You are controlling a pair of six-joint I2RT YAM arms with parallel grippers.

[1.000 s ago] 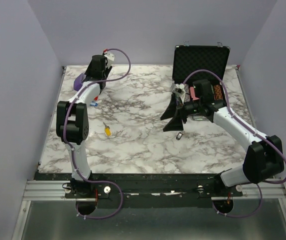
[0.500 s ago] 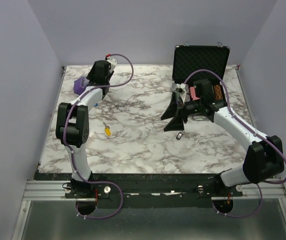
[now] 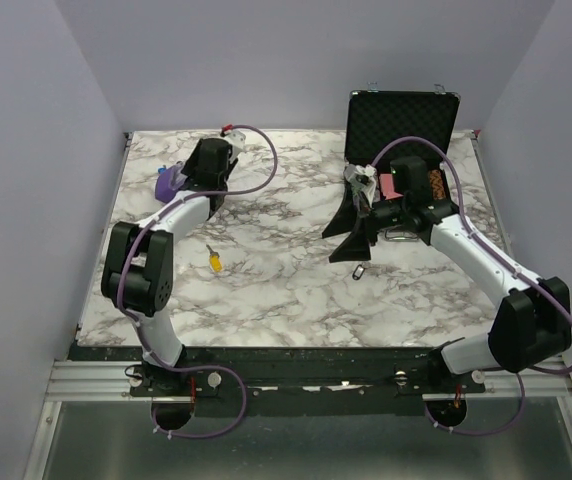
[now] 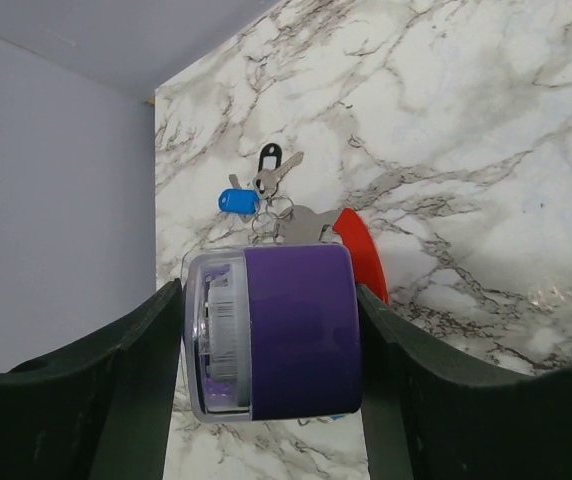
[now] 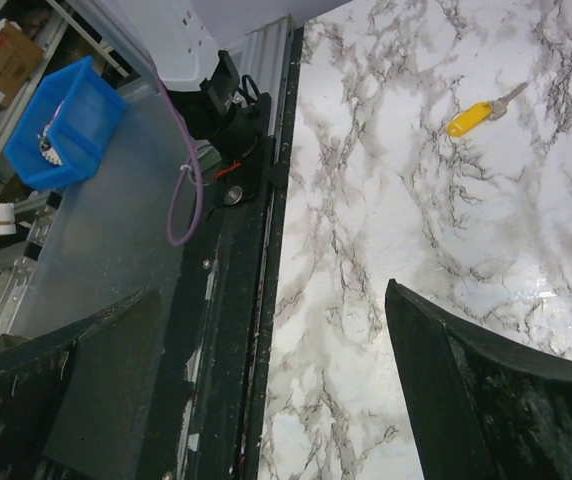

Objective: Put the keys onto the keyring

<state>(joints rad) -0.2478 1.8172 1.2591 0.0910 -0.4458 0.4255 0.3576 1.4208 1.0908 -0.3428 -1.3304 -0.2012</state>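
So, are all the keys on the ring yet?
Not yet. A blue-headed key and a silver key look bunched at the red clip's metal ring. The left jaws grip a purple block; the right jaws are open, empty. The yellow-headed key lies loose on the marble table, left to do.

Open black case [image 3: 402, 122], purple block [image 4: 296, 335]

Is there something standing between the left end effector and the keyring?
Yes. The left end effector grips a purple block, which fills the gap between its jaws. The keyring lies on the table just beyond, and the block hides part of it in the left wrist view.
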